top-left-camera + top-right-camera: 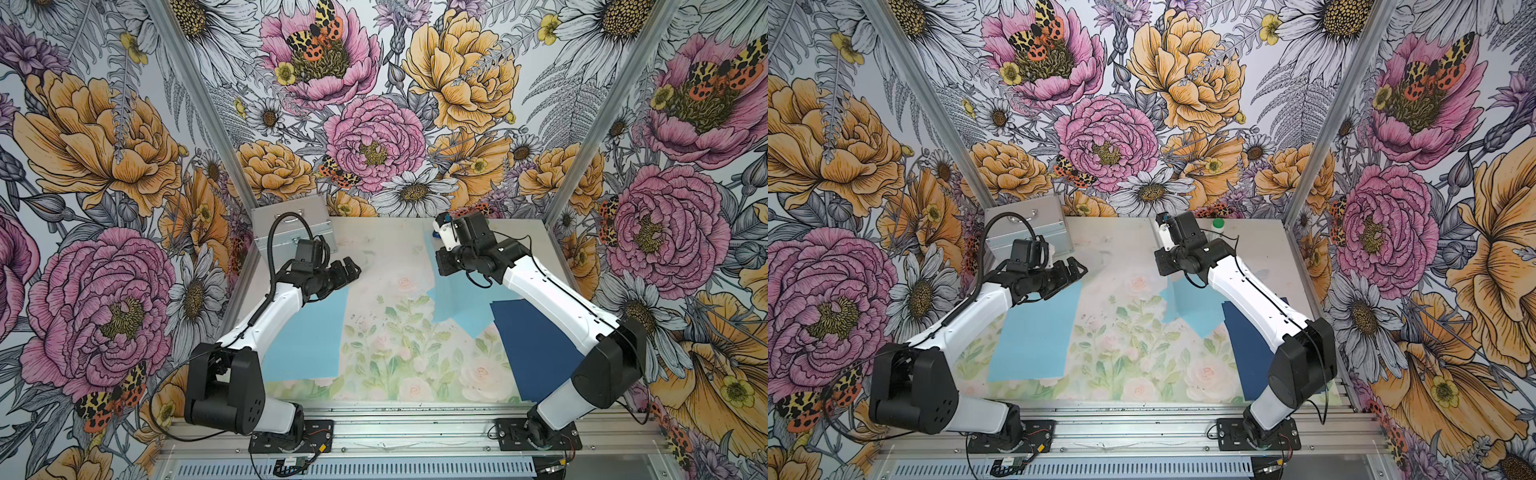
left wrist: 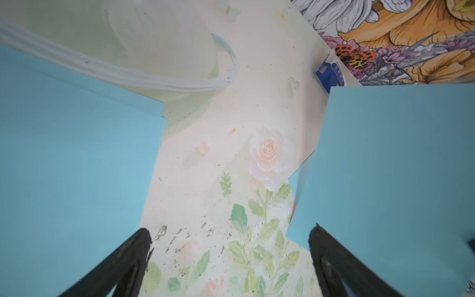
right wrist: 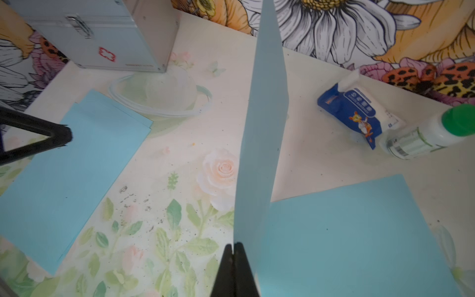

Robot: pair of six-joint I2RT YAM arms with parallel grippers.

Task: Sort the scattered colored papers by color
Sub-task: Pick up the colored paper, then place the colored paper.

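Observation:
The colored papers lie on the floral table. A stack of light blue sheets [image 1: 307,332] [image 3: 72,167] is on the left. One light blue sheet [image 1: 465,311] [image 3: 359,231] lies flat on the right, overlapping the dark navy sheets [image 1: 532,345] [image 1: 1250,353] under the right arm. My right gripper [image 3: 234,246] is shut on the edge of another light blue sheet [image 3: 264,128], which stands up on edge above the table's middle right. My left gripper [image 1: 352,267] [image 2: 230,231] hangs open and holds nothing, just past the far right corner of the left stack.
A silver case [image 1: 291,224] [image 3: 102,33] stands at the back left. A clear plastic dish [image 3: 159,97] sits in front of it. A blue-and-white packet [image 3: 357,115] and a white bottle with a green cap [image 3: 431,133] lie at the back right.

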